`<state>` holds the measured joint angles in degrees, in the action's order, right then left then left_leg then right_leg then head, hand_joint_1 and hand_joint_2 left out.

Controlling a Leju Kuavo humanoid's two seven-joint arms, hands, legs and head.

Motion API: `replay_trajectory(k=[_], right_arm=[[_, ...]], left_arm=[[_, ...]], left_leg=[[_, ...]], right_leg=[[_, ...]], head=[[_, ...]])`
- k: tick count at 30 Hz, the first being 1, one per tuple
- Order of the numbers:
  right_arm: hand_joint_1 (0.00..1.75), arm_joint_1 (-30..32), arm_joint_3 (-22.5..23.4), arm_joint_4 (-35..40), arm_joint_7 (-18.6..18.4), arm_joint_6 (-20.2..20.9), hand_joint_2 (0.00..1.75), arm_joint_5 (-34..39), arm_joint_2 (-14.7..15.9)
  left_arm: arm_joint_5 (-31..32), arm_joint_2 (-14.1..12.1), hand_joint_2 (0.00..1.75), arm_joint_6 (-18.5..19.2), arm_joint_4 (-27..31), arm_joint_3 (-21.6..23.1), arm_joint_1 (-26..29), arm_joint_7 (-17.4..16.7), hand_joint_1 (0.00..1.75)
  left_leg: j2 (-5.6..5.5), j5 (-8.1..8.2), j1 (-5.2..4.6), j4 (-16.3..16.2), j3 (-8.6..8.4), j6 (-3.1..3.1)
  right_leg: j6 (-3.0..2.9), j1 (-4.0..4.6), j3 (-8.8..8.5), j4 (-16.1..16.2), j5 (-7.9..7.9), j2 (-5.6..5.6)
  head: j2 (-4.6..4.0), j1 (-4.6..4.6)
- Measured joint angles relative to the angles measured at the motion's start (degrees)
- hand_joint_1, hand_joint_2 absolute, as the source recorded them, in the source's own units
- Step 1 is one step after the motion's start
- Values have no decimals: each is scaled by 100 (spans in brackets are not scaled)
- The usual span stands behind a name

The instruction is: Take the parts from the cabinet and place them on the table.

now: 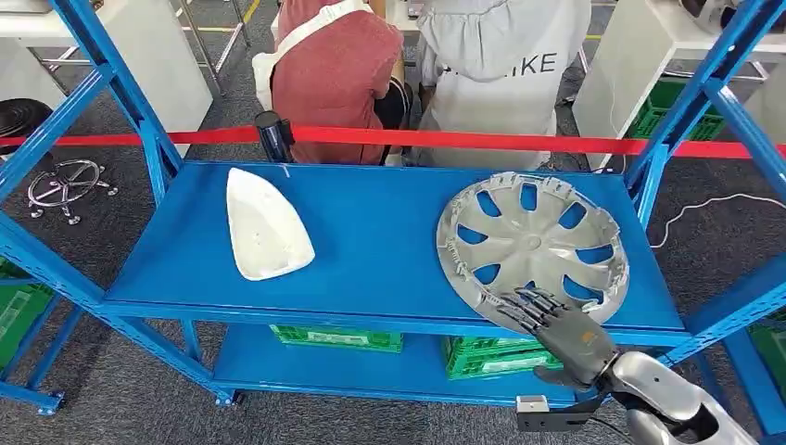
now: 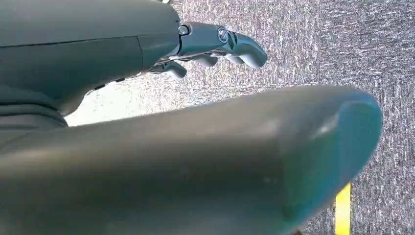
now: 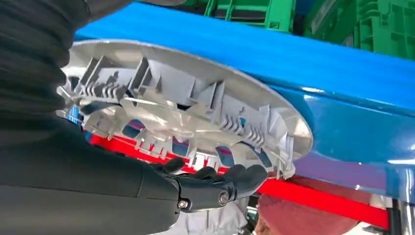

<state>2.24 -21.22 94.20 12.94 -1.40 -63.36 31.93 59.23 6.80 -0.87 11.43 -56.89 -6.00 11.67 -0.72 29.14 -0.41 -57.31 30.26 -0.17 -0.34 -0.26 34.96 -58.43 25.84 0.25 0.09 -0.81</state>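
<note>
A silver hubcap [image 1: 533, 246] lies inner side up on the right of the cabinet's blue top shelf [image 1: 371, 232], its near rim at the shelf's front edge. My right hand [image 1: 556, 329] reaches up from below that edge. Its dark fingers [image 3: 230, 181] lie over the ribbed near rim of the hubcap [image 3: 195, 107], while the thumb stays apart below the shelf edge, so nothing is gripped. A white iron-shaped part [image 1: 264, 227] rests on the shelf's left half. My left hand [image 2: 210, 46] hangs over grey carpet, fingers loosely extended and holding nothing.
Blue cabinet uprights [image 1: 681, 111] slant up on both sides. Green crates [image 1: 491, 357] sit on the lower shelf. A red barrier tape [image 1: 445, 139] runs behind the cabinet, with two people [image 1: 338, 74] seated beyond it, backs turned. A chair base [image 1: 65, 185] stands at far left.
</note>
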Motion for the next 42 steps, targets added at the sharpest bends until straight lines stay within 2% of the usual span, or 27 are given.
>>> replay_trajectory(k=[1,2,3,11,13,14,15,16,18,21,42], right_arm=[[0,22,0,0,-11,-4,175,9,0],[16,52,0,0,-30,-9,175,22,0],[175,88,0,0,-46,-11,175,33,0],[175,263,7,28,-170,-101,175,52,-2],[143,265,13,48,-177,-101,175,50,-2],[143,265,13,57,-177,-98,175,52,-2],[122,295,13,59,-181,-72,175,43,-4],[164,312,13,61,-186,-74,175,41,-7],[162,314,13,61,-197,-72,175,42,-22],[0,322,13,63,-223,-68,175,31,-39],[0,84,4,46,-197,-7,175,-9,-164]], left_arm=[[9,2,0,0,0,0,0,0,0],[22,0,0,0,0,0,1,0,0],[42,0,0,0,0,0,3,0,0],[96,0,0,20,0,0,7,-18,0],[96,0,0,20,0,0,6,-18,0],[96,0,0,20,-2,0,8,-18,0],[96,0,0,24,-2,0,7,-20,0],[96,0,0,33,-2,0,10,-20,0],[98,0,0,46,0,0,11,-20,0],[101,0,0,52,-2,0,13,-20,0],[63,2,0,52,-2,-17,81,-11,0]], left_leg=[[0,0,0,0,0,0],[-1,0,0,0,0,1],[-1,0,0,0,0,1],[2,4,0,0,-2,5],[1,4,0,0,-5,5],[1,4,0,0,-7,5],[-2,4,0,0,-5,5],[-1,4,-1,0,-4,5],[2,4,-1,0,-7,5],[2,5,-1,0,-7,6],[1,5,-1,0,-12,6]], right_leg=[[0,0,0,0,0,0],[1,0,-1,0,0,0],[1,0,0,0,0,0],[2,-1,-1,0,2,0],[3,0,-4,0,3,1],[3,0,-6,0,3,1],[5,0,-6,0,4,0],[6,0,-6,0,5,-1],[6,-1,-7,0,5,0],[7,0,-7,0,5,0],[7,0,-12,0,6,0]], head=[[0,0],[0,0],[0,0],[0,2],[0,0],[0,0],[0,0],[0,0],[0,2],[0,0],[0,0]])
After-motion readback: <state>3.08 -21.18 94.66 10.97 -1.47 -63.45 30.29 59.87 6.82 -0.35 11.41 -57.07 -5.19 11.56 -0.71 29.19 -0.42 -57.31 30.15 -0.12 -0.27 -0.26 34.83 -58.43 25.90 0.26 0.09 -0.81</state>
